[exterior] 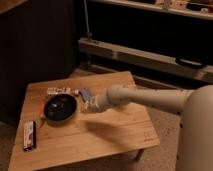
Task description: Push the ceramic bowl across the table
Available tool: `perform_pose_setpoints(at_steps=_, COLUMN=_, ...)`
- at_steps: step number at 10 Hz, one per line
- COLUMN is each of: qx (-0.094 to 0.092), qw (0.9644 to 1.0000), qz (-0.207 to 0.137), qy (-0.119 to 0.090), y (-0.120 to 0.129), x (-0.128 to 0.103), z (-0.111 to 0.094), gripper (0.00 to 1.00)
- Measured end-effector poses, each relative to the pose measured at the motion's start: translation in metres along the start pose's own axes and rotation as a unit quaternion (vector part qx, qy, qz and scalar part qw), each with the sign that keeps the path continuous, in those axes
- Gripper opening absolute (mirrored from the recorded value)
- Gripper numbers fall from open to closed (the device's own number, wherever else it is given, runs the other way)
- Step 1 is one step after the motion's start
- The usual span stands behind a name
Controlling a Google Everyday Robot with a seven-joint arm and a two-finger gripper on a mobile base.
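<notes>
The ceramic bowl (60, 107), black, wide and shallow, sits on the left half of the light wooden table (110, 135). My gripper (86, 100) is at the end of the white arm that reaches in from the right. It is just off the bowl's right rim, low over the table. It does not touch the rim.
A small white packet (56, 91) lies behind the bowl. A bluish item (86, 93) lies by the gripper. A black, red and white bar (30, 135) lies near the table's front left edge. A dark cabinet and a low shelf stand behind the table.
</notes>
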Motion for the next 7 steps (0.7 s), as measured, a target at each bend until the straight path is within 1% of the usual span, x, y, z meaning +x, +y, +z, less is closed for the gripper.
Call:
perform_pose_setpoints(at_steps=1, qx=0.007, qw=1.0000, qz=0.000, qy=0.001, y=-0.010, x=0.008, z=-0.004, gripper=0.00)
perform_pose_setpoints(at_steps=2, qx=0.011, qw=0.9999, qz=-0.001, qy=0.003, y=-0.015, x=0.013, z=-0.004, gripper=0.00)
perform_pose_setpoints(at_steps=3, qx=0.017, qw=0.9998, qz=-0.001, qy=0.006, y=-0.017, x=0.017, z=0.001, gripper=0.00)
perform_pose_setpoints(at_steps=5, qx=0.024, qw=0.9996, qz=-0.002, qy=0.014, y=-0.008, x=0.019, z=0.023, gripper=0.00)
perform_pose_setpoints(at_steps=6, qx=0.025, qw=0.9995, qz=-0.003, qy=0.020, y=0.000, x=0.018, z=0.037, gripper=0.00)
perform_pose_setpoints(at_steps=7, qx=0.027, qw=0.9992, qz=-0.005, qy=0.030, y=0.013, x=0.018, z=0.057, gripper=0.00)
